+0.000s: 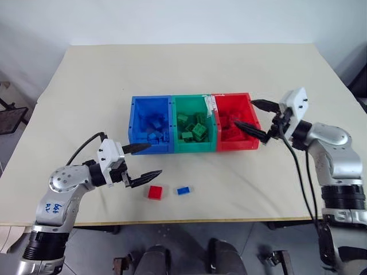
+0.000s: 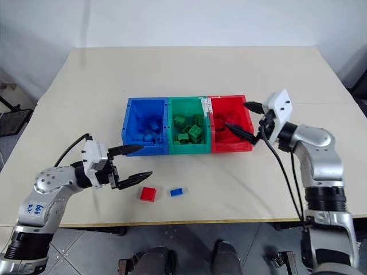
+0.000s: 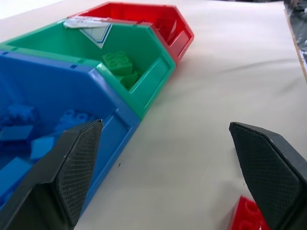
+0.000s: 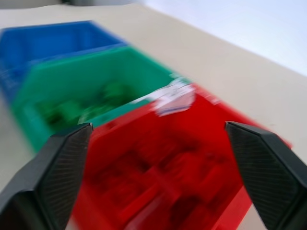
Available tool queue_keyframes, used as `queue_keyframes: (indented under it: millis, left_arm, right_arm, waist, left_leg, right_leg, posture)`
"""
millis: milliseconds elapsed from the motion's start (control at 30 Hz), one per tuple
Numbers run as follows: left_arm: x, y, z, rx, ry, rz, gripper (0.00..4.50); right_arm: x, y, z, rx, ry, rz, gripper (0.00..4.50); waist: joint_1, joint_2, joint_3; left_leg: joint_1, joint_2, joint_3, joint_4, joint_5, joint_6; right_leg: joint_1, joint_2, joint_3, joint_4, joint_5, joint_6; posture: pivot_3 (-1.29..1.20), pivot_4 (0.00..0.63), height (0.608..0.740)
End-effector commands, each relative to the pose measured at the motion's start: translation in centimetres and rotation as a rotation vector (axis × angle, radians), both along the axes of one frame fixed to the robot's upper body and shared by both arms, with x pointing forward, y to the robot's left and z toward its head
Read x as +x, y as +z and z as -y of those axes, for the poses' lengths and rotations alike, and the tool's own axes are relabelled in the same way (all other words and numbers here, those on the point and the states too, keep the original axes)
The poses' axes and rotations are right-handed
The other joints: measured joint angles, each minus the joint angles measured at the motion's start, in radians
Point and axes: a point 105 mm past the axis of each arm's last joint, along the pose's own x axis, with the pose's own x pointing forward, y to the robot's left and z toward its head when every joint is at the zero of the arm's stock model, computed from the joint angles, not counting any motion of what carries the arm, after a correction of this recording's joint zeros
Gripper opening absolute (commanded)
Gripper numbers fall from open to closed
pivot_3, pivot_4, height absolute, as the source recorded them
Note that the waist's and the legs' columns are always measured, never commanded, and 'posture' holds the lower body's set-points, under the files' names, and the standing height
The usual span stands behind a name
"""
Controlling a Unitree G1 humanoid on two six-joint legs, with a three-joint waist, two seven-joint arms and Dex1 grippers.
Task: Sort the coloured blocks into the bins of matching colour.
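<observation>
Three joined bins stand mid-table: blue bin [image 1: 135,114], green bin [image 1: 179,103] with white tape on its rim, red bin [image 1: 248,102]. Each holds several blocks of its own colour. A red block [image 1: 155,192] and a blue block [image 1: 183,190] lie loose on the table in front of the bins. My left gripper [image 1: 143,160] is open and empty, in front of the blue bin and just left of the red block. My right gripper [image 1: 258,119] is open and empty, held over the right end of the red bin.
The beige table [image 1: 86,86] has bare room behind and to both sides of the bins. Its front edge runs just below the loose blocks. Grey floor lies beyond it, and a dark rack [image 1: 11,117] stands at the far left.
</observation>
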Motion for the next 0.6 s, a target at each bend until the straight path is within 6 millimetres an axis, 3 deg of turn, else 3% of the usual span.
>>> queue_keyframes:
  millis: [33, 233, 300, 400, 500, 600]
  left_arm:
    - [-0.6, 0.4, -2.0, 0.045, -0.008, -0.009, 4.50]
    - [-0.7, -0.8, -6.1, 0.185, 0.019, -0.050, 4.50]
    - [-1.2, -1.4, -6.5, 0.237, -0.019, -0.073, 4.50]
    - [-2.1, -0.8, -4.8, 0.234, -0.112, -0.121, 4.50]
    - [-2.9, -0.8, -1.8, 0.279, -0.184, -0.162, 4.50]
    - [-2.4, -0.4, 1.9, 0.259, -0.147, -0.197, 4.50]
  right_arm:
    - [-3.7, -0.7, -0.3, -0.079, 0.156, -0.012, 4.47]
    - [-7.3, -3.9, 1.2, -0.196, 0.260, -0.063, 4.47]
    - [-7.8, -4.1, 1.5, -0.187, 0.248, -0.078, 4.47]
    - [-8.1, -4.1, 1.9, -0.166, 0.217, -0.100, 4.47]
    - [-8.1, -4.1, 2.2, -0.173, 0.187, -0.098, 4.47]
    - [-8.4, -4.1, 2.2, -0.168, 0.166, -0.101, 4.47]
  waist:
    - [-0.001, 0.000, 0.000]
    - [-0.001, 0.000, 0.000]
    - [-0.001, 0.000, 0.000]
    - [0.000, 0.000, 0.000]
    - [0.009, 0.000, 0.000]
    - [0.023, -0.001, 0.000]
  left_leg:
    - [0.000, 0.000, 0.000, 0.000, 0.000, 0.000]
    - [0.001, 0.000, 0.002, 0.000, 0.000, 0.000]
    - [0.001, 0.000, 0.002, 0.000, 0.000, 0.000]
    - [0.001, 0.000, 0.002, 0.000, -0.001, 0.001]
    - [0.001, 0.000, 0.002, 0.001, -0.001, 0.001]
    - [0.001, 0.000, 0.002, 0.002, -0.001, 0.001]
  right_leg:
    - [0.000, 0.000, 0.000, 0.000, 0.000, 0.000]
    - [0.001, 0.000, 0.001, 0.000, 0.000, 0.000]
    - [0.001, 0.000, 0.001, 0.000, 0.000, 0.000]
    - [0.001, 0.000, 0.001, 0.000, 0.000, 0.000]
    - [0.001, 0.000, 0.001, 0.000, 0.000, 0.000]
    - [0.002, 0.000, 0.002, 0.000, 0.000, 0.000]
  posture:
    - [0.00, 0.150, 0.740]
    - [0.00, 0.150, 0.740]
    - [0.00, 0.150, 0.740]
    - [0.00, 0.150, 0.740]
    - [0.00, 0.150, 0.740]
    - [0.00, 0.150, 0.740]
